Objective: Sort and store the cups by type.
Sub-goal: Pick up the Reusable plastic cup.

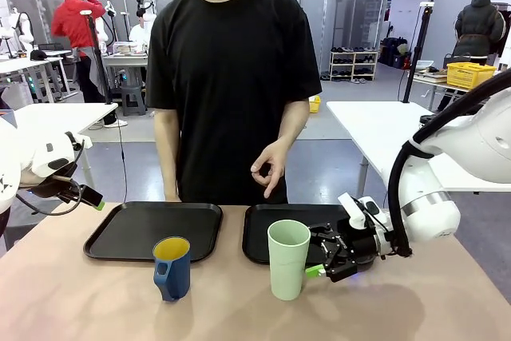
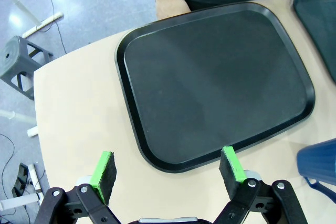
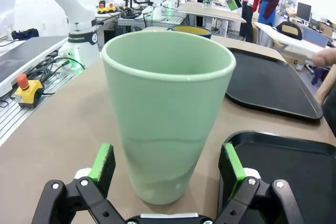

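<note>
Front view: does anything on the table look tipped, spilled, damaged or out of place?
Nothing stands out. The mint tumbler and blue mug stand upright on the table, in front of the left tray and right tray, which both lie flat. No spill or damage shows.

White glossy right arm [image 1: 447,149], silver band at one joint, thick black cable [image 1: 397,185] looped outside. Left gripper [image 2: 168,167] and right gripper [image 3: 168,166]: black linked fingers [image 2: 86,203], green pads [image 2: 105,169], silver pivot screws [image 2: 250,183]. Person [image 1: 231,117]: black short-sleeved T-shirt [image 1: 231,61].

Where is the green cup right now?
Front view: the green cup stands on the table, right of the blue mug, just left of the open right claw.
</note>
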Controlling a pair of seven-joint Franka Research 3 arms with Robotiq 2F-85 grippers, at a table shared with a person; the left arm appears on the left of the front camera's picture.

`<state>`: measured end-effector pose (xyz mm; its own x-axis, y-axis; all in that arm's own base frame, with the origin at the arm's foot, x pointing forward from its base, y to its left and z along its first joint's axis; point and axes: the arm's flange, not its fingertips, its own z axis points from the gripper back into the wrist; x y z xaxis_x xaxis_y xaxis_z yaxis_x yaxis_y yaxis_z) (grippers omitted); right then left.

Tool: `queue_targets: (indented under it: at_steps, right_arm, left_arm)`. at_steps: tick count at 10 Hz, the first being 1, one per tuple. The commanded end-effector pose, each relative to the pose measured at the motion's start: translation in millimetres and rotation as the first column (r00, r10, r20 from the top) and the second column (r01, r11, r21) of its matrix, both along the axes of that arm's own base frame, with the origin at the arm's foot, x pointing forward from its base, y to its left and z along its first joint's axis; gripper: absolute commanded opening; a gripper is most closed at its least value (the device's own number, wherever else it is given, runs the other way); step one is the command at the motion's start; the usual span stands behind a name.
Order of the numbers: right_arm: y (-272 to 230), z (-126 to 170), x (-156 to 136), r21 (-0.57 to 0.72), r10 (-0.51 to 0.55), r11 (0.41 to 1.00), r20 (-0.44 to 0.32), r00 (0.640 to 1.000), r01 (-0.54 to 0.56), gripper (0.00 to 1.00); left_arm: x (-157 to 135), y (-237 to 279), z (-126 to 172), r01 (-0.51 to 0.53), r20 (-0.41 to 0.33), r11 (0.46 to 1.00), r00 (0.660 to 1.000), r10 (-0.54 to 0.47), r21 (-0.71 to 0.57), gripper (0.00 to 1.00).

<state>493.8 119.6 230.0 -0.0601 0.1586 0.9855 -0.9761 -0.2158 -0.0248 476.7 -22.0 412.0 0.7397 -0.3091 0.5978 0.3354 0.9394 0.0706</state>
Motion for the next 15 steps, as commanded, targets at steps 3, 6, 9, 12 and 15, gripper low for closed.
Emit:
queue_targets:
  at_steps: [3, 6, 9, 12, 15]
  right_arm:
    - [18.0, -4.8, 2.7, 0.043, 0.028, 0.999, 0.024, 0.999, -0.029, 1.0]
    - [33.9, -6.7, 1.4, 0.049, 0.068, 0.996, 0.025, 0.997, -0.069, 1.0]
    - [48.1, -6.5, 3.0, 0.056, 0.106, 0.993, 0.015, 0.994, -0.107, 1.0]
    - [53.5, -4.8, 2.4, 0.057, 0.102, 0.993, 0.04, 0.994, -0.104, 0.92]
    - [56.3, -3.9, 2.9, 0.061, 0.075, 0.995, -0.009, 0.997, -0.074, 0.63]
  left_arm:
    - [-1.3, 0.0, 2.1, 0.001, 0.004, 1.0, 1.0, -0.001, -0.004, 1.0]
    - [-1.3, 0.0, 2.1, 0.001, 0.004, 1.0, 1.0, -0.001, -0.004, 1.0]
    - [-1.3, 0.0, 2.1, 0.001, 0.004, 1.0, 1.0, -0.001, -0.004, 1.0]
    - [-1.3, 0.0, 2.1, 0.001, 0.004, 1.0, 1.0, -0.001, -0.004, 1.0]
    - [-1.3, 0.0, 2.1, 0.001, 0.004, 1.0, 1.0, -0.001, -0.004, 1.0]
